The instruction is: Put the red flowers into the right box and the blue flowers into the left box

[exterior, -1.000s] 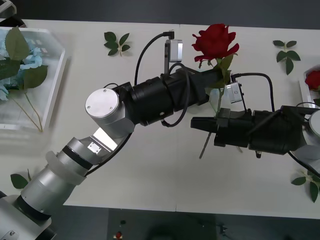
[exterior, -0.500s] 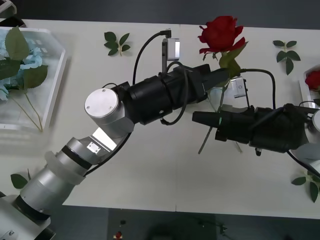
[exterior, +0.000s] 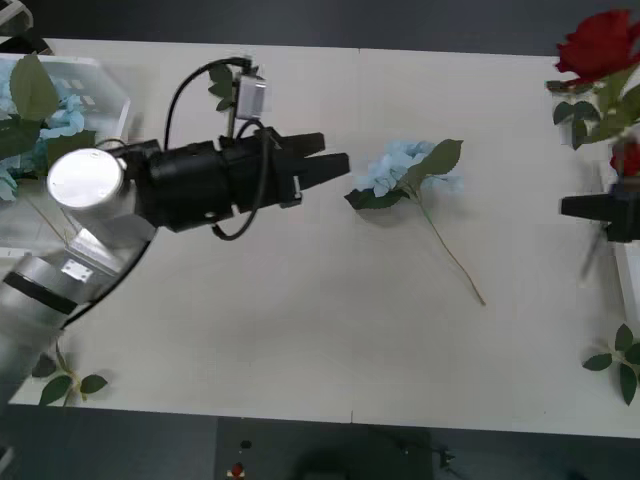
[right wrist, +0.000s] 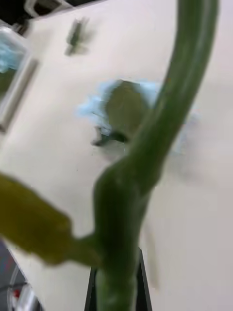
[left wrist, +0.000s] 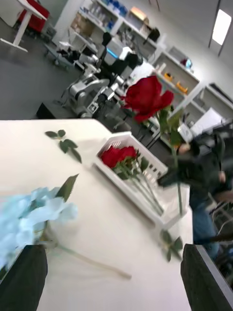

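Observation:
One red flower (exterior: 600, 45) hangs above the table's far right, its stem (right wrist: 145, 170) clamped in my right gripper (exterior: 567, 207), which is shut on it. More red flowers (left wrist: 116, 155) lie in the right box (left wrist: 160, 214), a white tray at the right edge. A blue flower (exterior: 405, 168) lies loose on the table at centre right, its stem pointing toward the front. My left gripper (exterior: 335, 152) is open a short way to the left of it, fingers (left wrist: 24, 277) spread and holding nothing. The left box (exterior: 112, 150) at the far left holds blue flowers (exterior: 55, 120).
Flowerless leaf sprigs lie at the front left (exterior: 70, 385), the front right (exterior: 620, 362) and the back right (exterior: 575, 112). My left arm (exterior: 150, 190) stretches across the left half of the table. The table's front edge (exterior: 350, 422) runs along the bottom.
The left arm has drawn back to the left, away from the rose. The right gripper has carried the rose to the right edge, uncovering the blue flower on the table.

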{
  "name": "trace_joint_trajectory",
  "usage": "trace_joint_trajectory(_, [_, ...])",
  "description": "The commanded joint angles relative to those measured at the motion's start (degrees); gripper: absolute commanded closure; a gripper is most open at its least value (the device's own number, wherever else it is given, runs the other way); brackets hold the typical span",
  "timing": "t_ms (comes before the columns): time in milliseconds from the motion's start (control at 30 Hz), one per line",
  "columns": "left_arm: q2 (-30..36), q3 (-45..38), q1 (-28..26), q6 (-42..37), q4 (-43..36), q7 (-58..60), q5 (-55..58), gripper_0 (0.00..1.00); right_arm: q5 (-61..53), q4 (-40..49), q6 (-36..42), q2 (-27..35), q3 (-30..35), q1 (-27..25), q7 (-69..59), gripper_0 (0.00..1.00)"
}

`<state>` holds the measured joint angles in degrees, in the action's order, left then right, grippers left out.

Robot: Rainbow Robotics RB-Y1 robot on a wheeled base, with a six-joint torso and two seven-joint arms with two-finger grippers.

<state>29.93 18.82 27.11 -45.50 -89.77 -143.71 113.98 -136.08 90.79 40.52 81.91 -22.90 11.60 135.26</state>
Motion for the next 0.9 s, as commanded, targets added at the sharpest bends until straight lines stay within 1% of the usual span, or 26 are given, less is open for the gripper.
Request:
trace_joint_trajectory(33, [7.3,-4.1,0.1,-8.6,-1.5,-1.0,0.1,0.21,1.0,-7.6,-0.5,6.7,0.9,-3.8,-3.0,1.00])
trace_joint_trajectory(167, [12.7,-6.3,0.0,-15.0,-1.5,-0.9,1.5,0.21,6.4,-12.8,-1.2,8.9,0.9,-6.1,-8.9,1.00])
trace_joint_trajectory(300, [16.0,-8.4,-0.9,-18.2,-1.5,-1.7,1.9,0.21,12.9,-17.1,-0.4,8.8,0.9,-6.1,-14.9,1.00])
trace_joint_trajectory(433, [16.3,-8.4,-0.9,-18.3,-1.5,-6.7,1.8,0.21,17.2,-19.4,0.6,8.8,0.8,-6.1,-20.5,1.00])
trace_joint_trajectory(600, [15.0,-8.4,-1.2,-18.1,-1.5,-11.3,-0.5,0.21,21.6,-19.8,-0.3,8.6,0.8,-6.1,-26.4,1.00])
trace_joint_trajectory(633, [14.5,-8.4,-1.4,-18.2,-1.5,-11.3,-0.8,0.21,21.6,-19.8,-0.3,8.6,0.8,-6.1,-27.2,0.95])
trace_joint_trajectory(667, [14.5,-8.4,-1.4,-18.2,-1.5,-11.3,-0.8,0.21,21.6,-19.8,-0.3,8.6,0.8,-6.1,-27.2,0.95])
trace_joint_trajectory(700, [13.7,-8.4,-1.7,-18.1,-1.5,-11.3,-1.4,0.21,21.6,-19.5,-0.3,8.6,0.8,-6.1,-28.8,0.47])
trace_joint_trajectory(733, [12.9,-8.4,-2.1,-18.2,-1.5,-11.3,-1.8,0.21,21.6,-19.3,-0.3,8.6,0.8,-6.1,-29.6,0.18])
trace_joint_trajectory(767, [12.5,-8.4,-2.3,-18.2,-1.5,-11.3,-2.0,0.21,21.6,-19.2,-0.3,8.6,0.8,-6.0,-29.9,0.07])
trace_joint_trajectory(800, [11.4,-8.3,-2.9,-18.2,-1.5,-11.3,-2.5,0.20,21.3,-18.6,-0.3,8.6,0.8,-5.8,-30.0,0.00])
trace_joint_trajectory(900, [9.1,-7.4,-3.4,-18.2,-1.5,-11.3,-3.0,0.21,19.5,-17.6,-0.3,8.4,0.8,-5.7,-29.7,0.00])
